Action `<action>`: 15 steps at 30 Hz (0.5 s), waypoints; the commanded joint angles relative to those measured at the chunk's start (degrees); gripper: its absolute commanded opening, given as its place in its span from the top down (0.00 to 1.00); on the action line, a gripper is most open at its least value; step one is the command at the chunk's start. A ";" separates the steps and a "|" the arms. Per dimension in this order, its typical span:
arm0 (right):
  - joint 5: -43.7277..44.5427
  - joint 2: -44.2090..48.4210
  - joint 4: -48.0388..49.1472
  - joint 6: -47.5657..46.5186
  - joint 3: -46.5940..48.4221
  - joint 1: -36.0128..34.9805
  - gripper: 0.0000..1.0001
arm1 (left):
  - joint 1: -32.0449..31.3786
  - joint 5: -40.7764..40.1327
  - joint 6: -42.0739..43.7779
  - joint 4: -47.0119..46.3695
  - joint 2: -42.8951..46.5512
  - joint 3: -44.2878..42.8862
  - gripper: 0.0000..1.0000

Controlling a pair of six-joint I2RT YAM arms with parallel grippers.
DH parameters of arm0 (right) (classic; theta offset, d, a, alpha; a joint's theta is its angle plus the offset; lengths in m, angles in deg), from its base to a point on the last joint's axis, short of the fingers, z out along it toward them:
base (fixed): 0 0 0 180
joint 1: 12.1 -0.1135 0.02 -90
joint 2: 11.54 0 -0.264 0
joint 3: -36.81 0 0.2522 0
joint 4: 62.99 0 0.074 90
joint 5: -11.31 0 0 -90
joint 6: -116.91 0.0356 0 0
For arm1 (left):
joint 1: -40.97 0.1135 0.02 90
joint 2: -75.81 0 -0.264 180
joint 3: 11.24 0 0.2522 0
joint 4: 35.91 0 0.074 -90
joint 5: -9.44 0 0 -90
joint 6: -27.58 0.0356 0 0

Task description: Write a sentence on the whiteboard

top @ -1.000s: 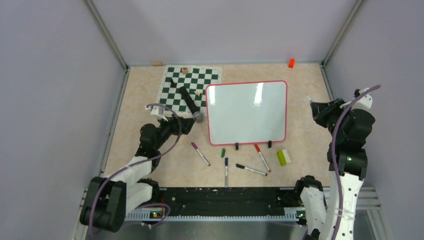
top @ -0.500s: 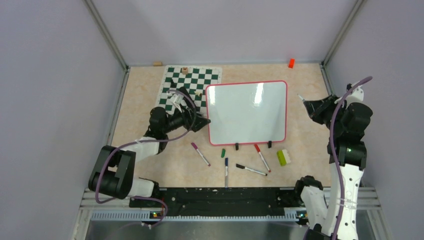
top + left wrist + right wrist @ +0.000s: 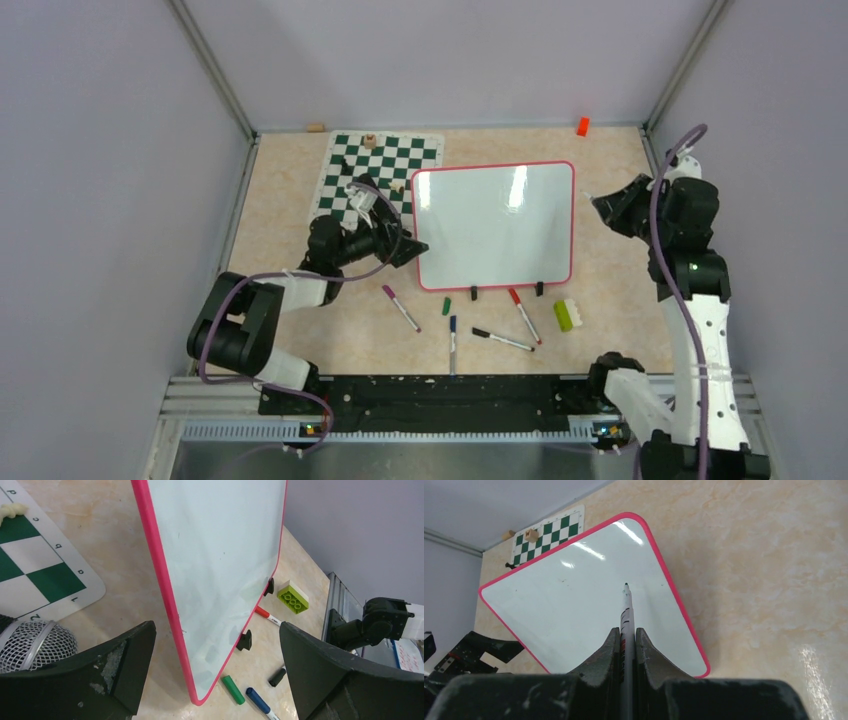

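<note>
The whiteboard (image 3: 493, 225) with its red-pink frame lies at mid-table, its face blank; no sentence shows on it. My right gripper (image 3: 603, 205) hovers just off the board's right edge, shut on a white-barrelled marker (image 3: 626, 605). The marker's dark tip points over the board's right part in the right wrist view, where the gripper (image 3: 626, 632) pinches the barrel. My left gripper (image 3: 405, 250) is wide open at the board's near-left corner. In the left wrist view the gripper (image 3: 216, 630) has that corner of the whiteboard (image 3: 220, 555) between its fingers, touching neither.
A green-and-white chess mat (image 3: 380, 165) with a few pieces lies behind the left arm, a microphone head (image 3: 30, 640) beside it. Purple (image 3: 401, 307), blue (image 3: 452, 340), black (image 3: 502, 340) and red (image 3: 524, 315) markers, a green cap (image 3: 446, 305) and a lime brick (image 3: 568, 315) lie before the board.
The left arm has moved a little right to the board's near-left corner, covering the microphone. The right arm has moved left and farther back toward the board's right edge, still gripping the marker.
</note>
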 commanded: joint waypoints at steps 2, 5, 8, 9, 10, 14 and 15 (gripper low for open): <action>13.40 -4.34 -0.36 -1.62 5.06 -11.97 1.00 | -0.51 3.17 3.65 -0.57 0.14 -3.18 0.01; 20.48 -5.12 0.14 -1.24 5.85 -18.09 1.00 | -0.54 1.73 4.57 2.29 1.74 -3.23 0.01; 27.86 -7.71 -1.19 -0.38 7.94 -26.72 1.00 | -0.53 2.55 5.04 2.42 2.19 -2.99 0.01; 30.60 -8.78 -1.79 -0.15 8.82 -30.16 1.00 | -0.53 2.68 5.11 1.78 2.09 -2.80 0.01; 34.25 -9.99 -2.36 0.18 9.56 -33.60 1.00 | -0.54 2.76 5.22 1.71 1.92 -2.82 0.01; 48.86 -14.09 -4.36 1.64 13.20 -47.45 1.00 | -0.52 4.93 7.03 4.07 0.59 -4.27 0.01; 50.70 -15.17 -4.64 1.89 14.03 -49.62 1.00 | -0.48 6.03 7.01 4.20 -0.19 -4.81 0.01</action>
